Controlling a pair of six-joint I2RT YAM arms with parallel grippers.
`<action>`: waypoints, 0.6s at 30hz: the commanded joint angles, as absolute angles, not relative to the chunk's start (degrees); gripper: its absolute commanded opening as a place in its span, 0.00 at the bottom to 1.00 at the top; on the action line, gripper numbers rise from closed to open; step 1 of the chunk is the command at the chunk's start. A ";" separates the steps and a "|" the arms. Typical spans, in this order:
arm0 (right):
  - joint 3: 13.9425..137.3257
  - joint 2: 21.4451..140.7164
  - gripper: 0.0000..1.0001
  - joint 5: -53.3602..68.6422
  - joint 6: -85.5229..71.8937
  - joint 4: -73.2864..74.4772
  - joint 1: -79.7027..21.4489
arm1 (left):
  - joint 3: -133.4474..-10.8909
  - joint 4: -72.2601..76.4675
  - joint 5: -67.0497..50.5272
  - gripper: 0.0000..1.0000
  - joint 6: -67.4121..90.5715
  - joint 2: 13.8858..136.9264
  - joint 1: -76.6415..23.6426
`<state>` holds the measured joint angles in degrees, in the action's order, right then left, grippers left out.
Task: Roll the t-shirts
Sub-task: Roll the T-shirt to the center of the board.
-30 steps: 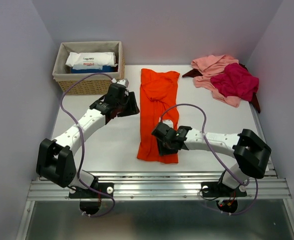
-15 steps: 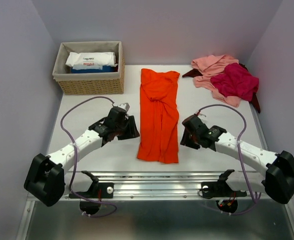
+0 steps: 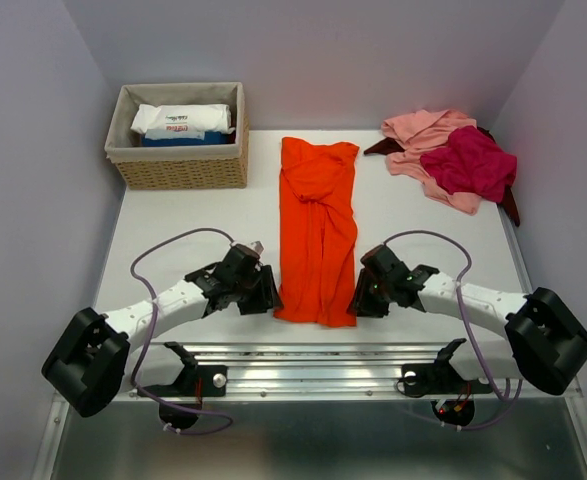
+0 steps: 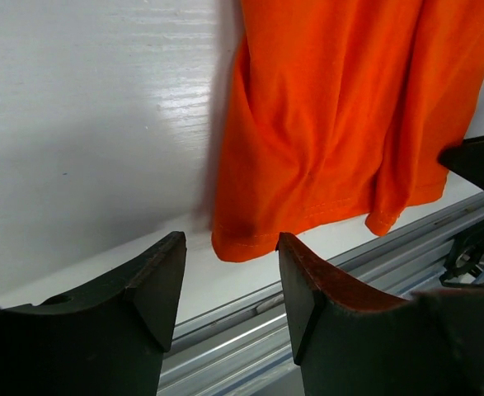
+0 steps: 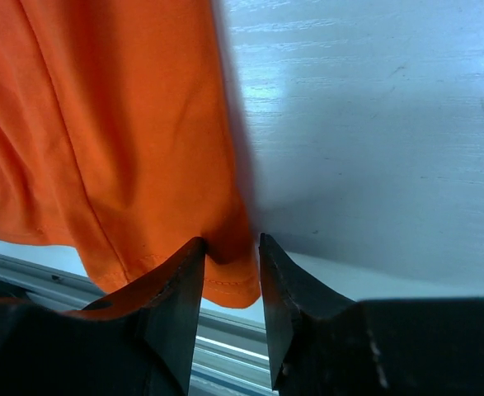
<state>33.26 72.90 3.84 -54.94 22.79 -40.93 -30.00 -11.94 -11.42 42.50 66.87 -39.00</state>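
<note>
A bright orange-red t-shirt (image 3: 318,225) lies folded into a long strip down the middle of the table, its hem near the front edge. My left gripper (image 3: 270,297) sits low at the hem's left corner. In the left wrist view it (image 4: 232,247) is open, with the shirt's corner (image 4: 242,243) just ahead of the fingertips and untouched. My right gripper (image 3: 358,300) is at the hem's right corner. There its jaws (image 5: 230,241) straddle the shirt corner (image 5: 229,276), still apart. Salmon-pink (image 3: 423,130), magenta (image 3: 470,160) and dark maroon (image 3: 510,205) t-shirts are heaped at the back right.
A wicker basket (image 3: 178,170) holding a white packet (image 3: 181,118) stands at the back left. A metal rail (image 3: 313,360) runs along the near edge just below the hem. Walls close in on both sides.
The left gripper has come toward the near edge, and both are now at the hem corners. The right one left the lower middle of the shirt and swung to its right side. Its jaws have narrowed.
</note>
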 commanded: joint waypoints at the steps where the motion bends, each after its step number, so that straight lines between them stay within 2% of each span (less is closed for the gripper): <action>1: 31.12 73.48 0.37 6.59 -55.81 18.28 -41.04 | -28.21 -6.95 -13.62 0.59 44.82 66.97 -40.08; 4: 30.15 72.86 0.34 6.77 -56.16 17.84 -41.04 | -27.60 -5.89 -14.06 0.55 45.53 67.85 -40.87; 8: 29.80 71.81 0.31 7.64 -56.78 18.28 -41.04 | -27.07 -5.19 -14.24 0.41 46.32 68.20 -41.48; 11: 29.36 70.66 0.21 7.38 -57.48 19.07 -41.04 | -26.90 -4.75 -14.85 0.23 47.11 67.94 -41.75; 12: 29.09 69.79 0.13 6.86 -57.74 19.68 -41.04 | -26.63 -4.31 -15.64 0.06 47.63 67.77 -41.92; 13: 29.09 69.44 0.10 6.42 -57.74 19.69 -41.04 | -26.54 -4.13 -15.64 0.00 47.64 67.76 -42.01; 14: 29.00 68.65 0.06 5.63 -58.27 20.38 -41.04 | -26.46 -4.04 -16.34 0.00 48.33 67.59 -42.10; 18: 28.13 67.07 0.01 4.40 -60.29 21.36 -41.04 | -24.88 -4.39 -17.31 0.00 51.15 65.31 -42.54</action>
